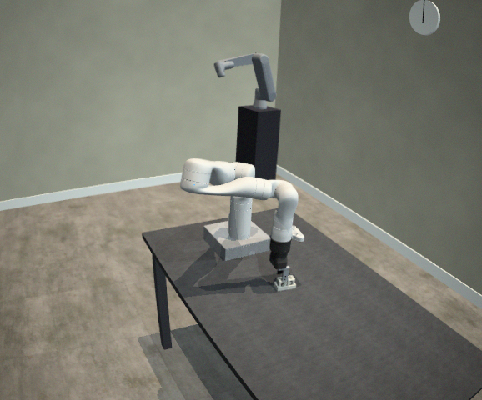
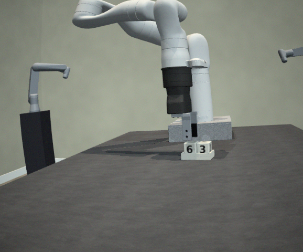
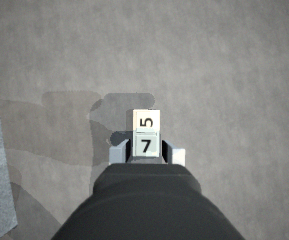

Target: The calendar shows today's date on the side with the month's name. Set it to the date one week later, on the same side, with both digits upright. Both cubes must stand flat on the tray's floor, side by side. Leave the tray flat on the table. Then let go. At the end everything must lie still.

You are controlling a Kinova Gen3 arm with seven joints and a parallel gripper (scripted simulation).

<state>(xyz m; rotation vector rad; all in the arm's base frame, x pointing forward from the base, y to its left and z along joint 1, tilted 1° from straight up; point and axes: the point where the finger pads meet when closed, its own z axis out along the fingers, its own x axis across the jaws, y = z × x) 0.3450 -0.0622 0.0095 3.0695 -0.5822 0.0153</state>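
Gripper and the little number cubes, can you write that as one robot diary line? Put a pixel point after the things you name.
gripper (image 1: 283, 272) (image 2: 192, 138) (image 3: 146, 147): open, above cubes | cubes (image 1: 285, 281) (image 2: 196, 147) (image 3: 146, 133): in tray (image 1: 285, 287) (image 2: 196, 156)

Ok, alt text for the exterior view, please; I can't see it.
Open gripper just above the left of two cubes in a white tray on a dark table; the left cube reads 6, the right 3, both digits upright.

Grey arms (image 1: 263, 77) (image 2: 34, 84) on dark pedestals (image 1: 268, 142) (image 2: 39, 140); pale wall clock (image 1: 430, 19)

White arm (image 1: 249, 187) (image 2: 170, 29) — rounded, thin-seamed — black wrist (image 1: 280, 252) (image 2: 177, 86) (image 3: 146, 205).
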